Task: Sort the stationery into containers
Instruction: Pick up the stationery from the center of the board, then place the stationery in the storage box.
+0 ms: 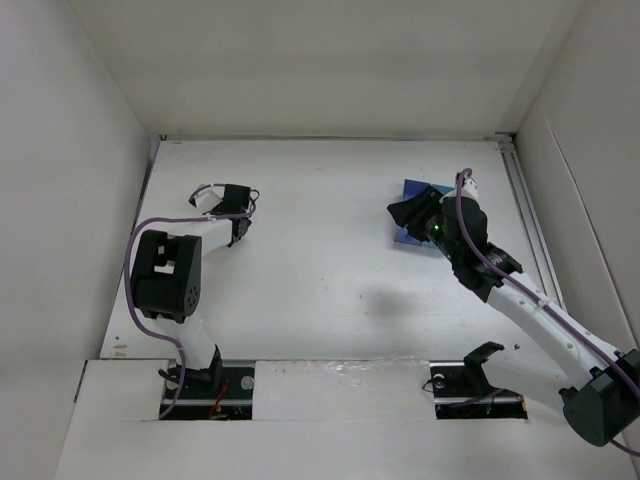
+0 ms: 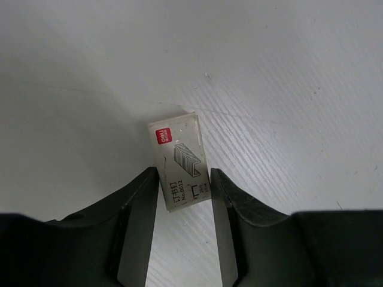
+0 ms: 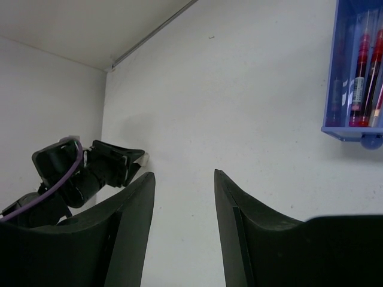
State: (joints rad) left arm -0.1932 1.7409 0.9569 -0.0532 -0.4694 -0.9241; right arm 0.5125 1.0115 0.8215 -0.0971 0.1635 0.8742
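A small whitish box of staples (image 2: 178,160) with a red logo lies flat on the white table. My left gripper (image 2: 184,172) is open, its fingers on either side of the box's near end, low on the table; it also shows at the left in the top view (image 1: 241,228). A blue container (image 3: 353,128) holds red pens (image 3: 362,72). In the top view the blue containers (image 1: 414,189) sit at the back right, partly hidden under my right gripper (image 1: 404,218). My right gripper (image 3: 183,173) is open and empty, above the table beside the container.
White walls enclose the table on the left, back and right. A rail (image 1: 528,220) runs along the right side of the table. Purple cables (image 1: 130,262) loop off both arms.
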